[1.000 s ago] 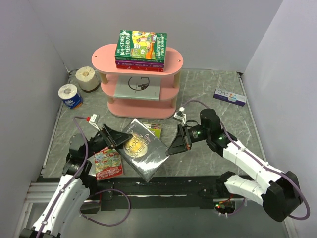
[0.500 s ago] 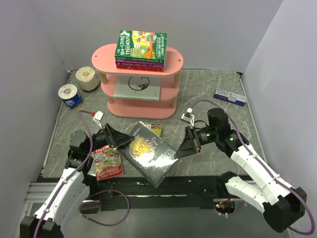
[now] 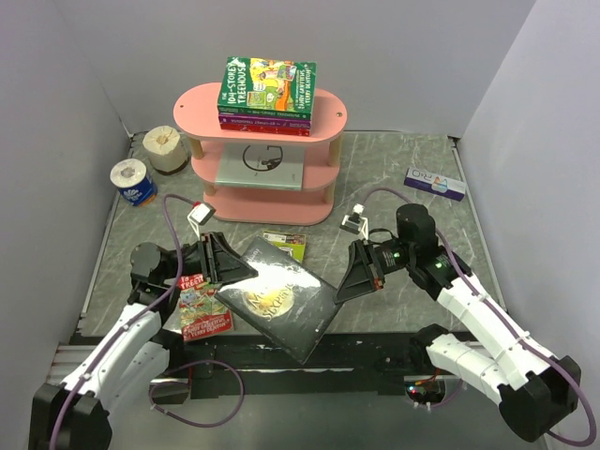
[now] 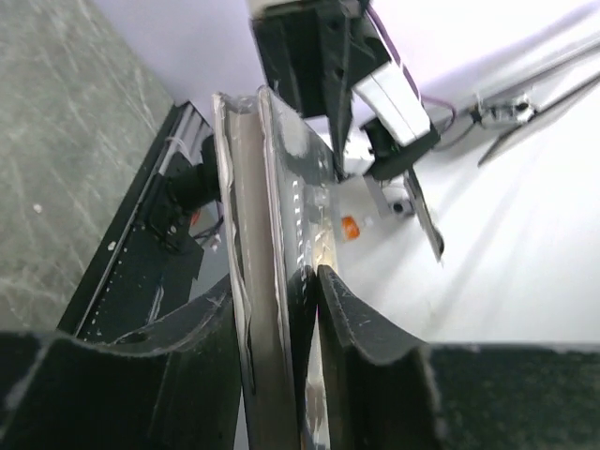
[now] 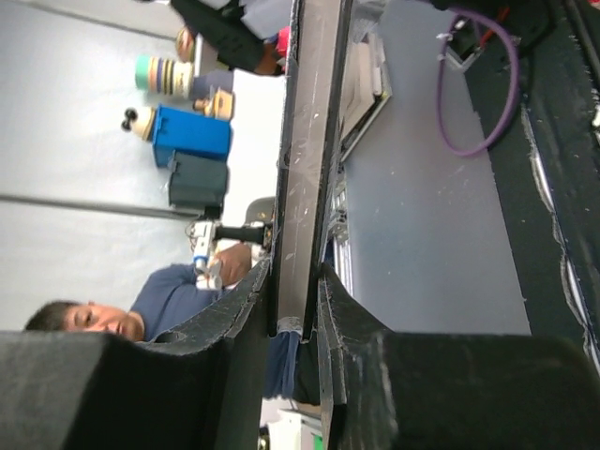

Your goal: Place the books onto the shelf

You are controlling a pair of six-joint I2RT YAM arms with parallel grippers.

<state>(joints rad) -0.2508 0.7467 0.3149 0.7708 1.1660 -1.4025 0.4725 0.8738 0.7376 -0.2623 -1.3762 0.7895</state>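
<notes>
left gripper just closed: a second ago its jaws were spread at the dark book's left edge, now the wrist view shows the fingers pressed on both sides of it; right gripper unchanged, pinching the right edge, so the book now hangs between both arms, tilted, above the near part of the table and well short of the shelf; it has also drifted slightly toward the bases; looks like a handover or regrip, next probably one side lets go; stack of books on the top board, grey book on the middle one, red book and lime-green book lie on the table
</notes>
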